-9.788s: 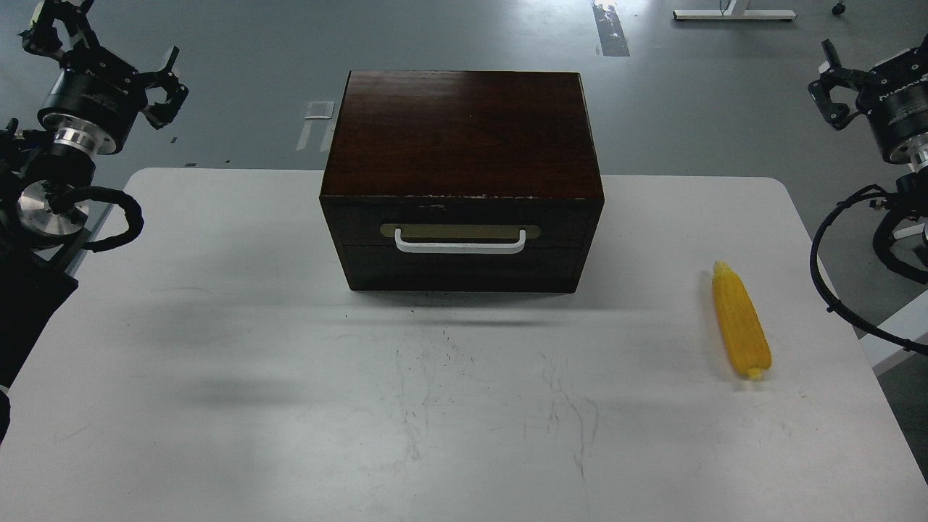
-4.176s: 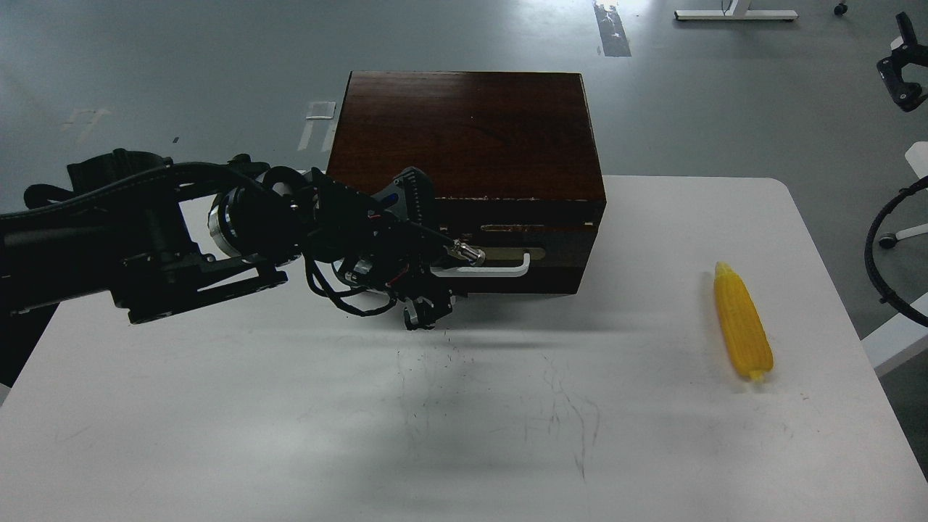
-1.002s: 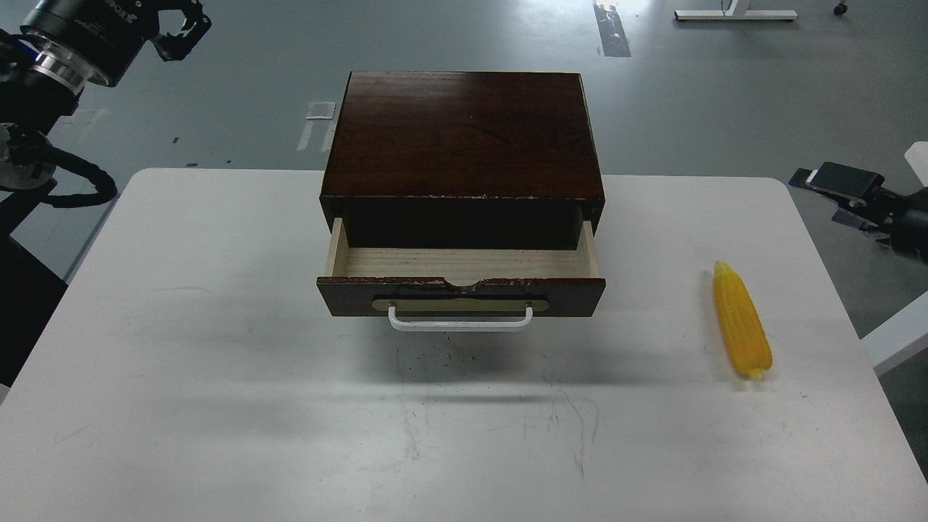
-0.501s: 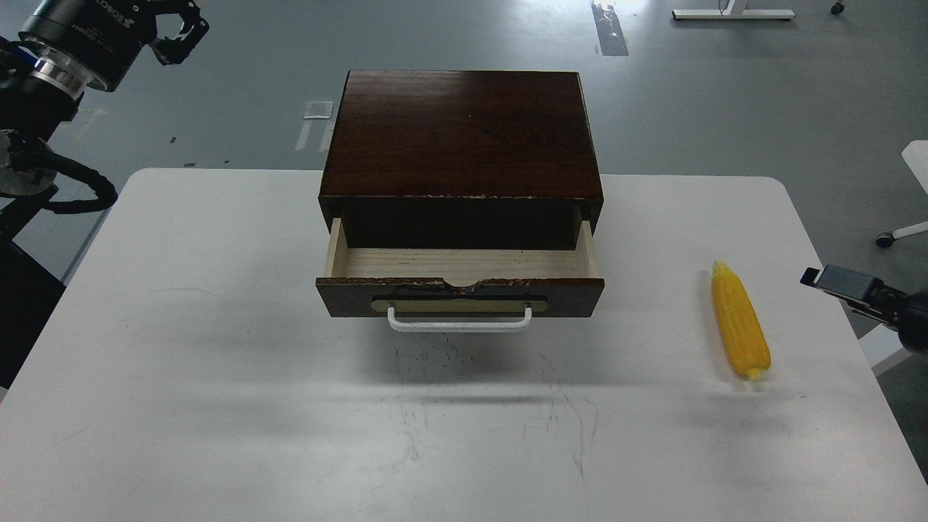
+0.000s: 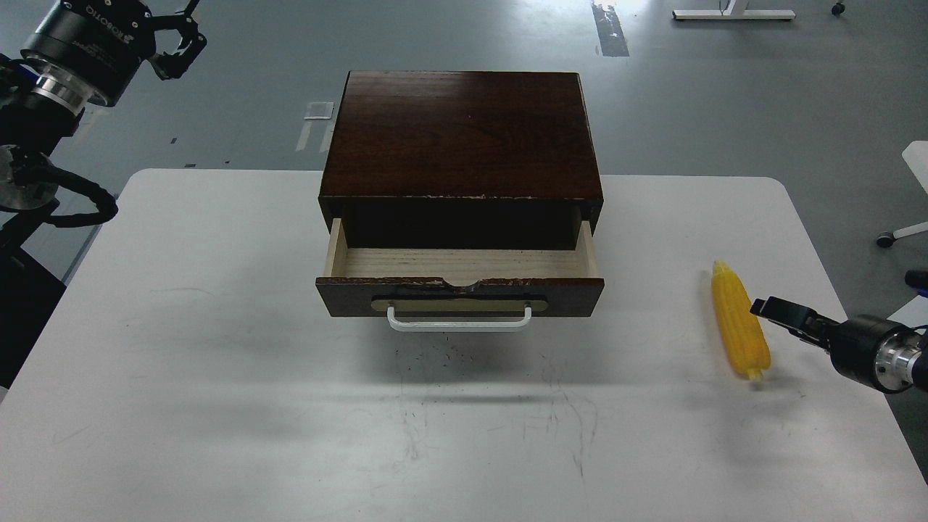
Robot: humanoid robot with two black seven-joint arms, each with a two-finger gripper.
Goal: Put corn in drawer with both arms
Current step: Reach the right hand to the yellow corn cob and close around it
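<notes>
The yellow corn (image 5: 739,330) lies lengthwise on the white table (image 5: 217,362), right of the dark brown box (image 5: 464,130). The drawer (image 5: 461,262) is pulled out toward me. Its pale wood inside is empty, and its white handle (image 5: 459,323) faces front. My right gripper (image 5: 770,309) comes in low from the right edge, its dark tip just right of the corn's middle. Its fingers cannot be told apart. My left gripper (image 5: 174,42) is raised at the top left, off the table, with its claws spread and empty.
The box stands at the back middle of the table. Grey floor lies beyond the table, with a white chair base (image 5: 902,233) at the right edge.
</notes>
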